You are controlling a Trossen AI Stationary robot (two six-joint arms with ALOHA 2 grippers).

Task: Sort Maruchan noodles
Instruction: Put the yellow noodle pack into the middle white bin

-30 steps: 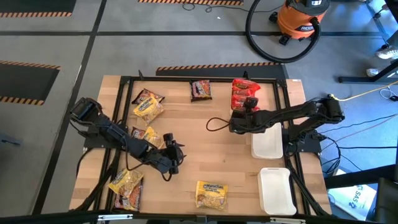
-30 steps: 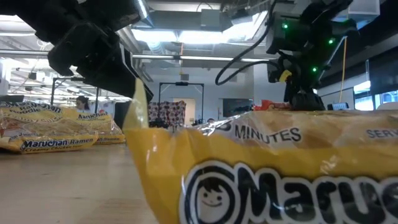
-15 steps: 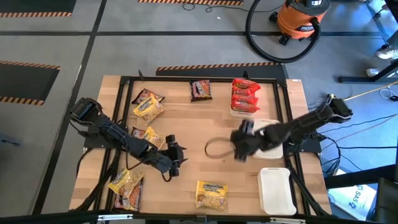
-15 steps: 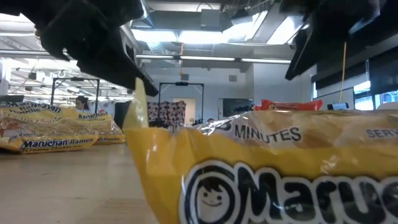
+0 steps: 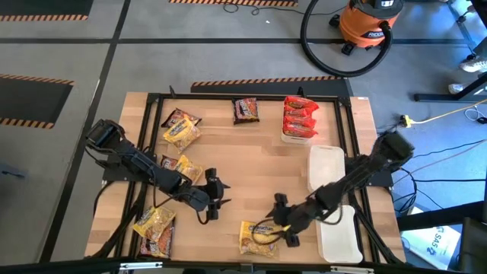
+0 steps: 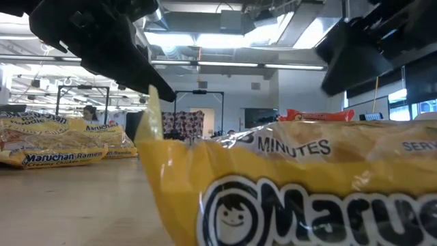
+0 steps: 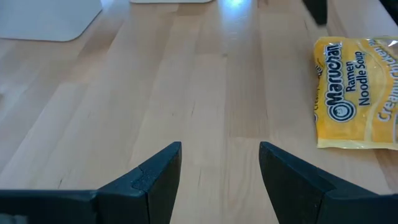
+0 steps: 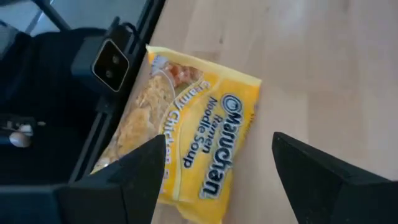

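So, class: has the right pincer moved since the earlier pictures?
Yes. The right pincer left the red packets' tray and now hangs open by the yellow packet at the near edge.

Yellow packet (image 6: 300,184) cropped by frame edges

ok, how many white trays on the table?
3. One white tray holds the red packets, far right; an empty tray sits just nearer; a third tray lies at the near right corner. None look hidden.
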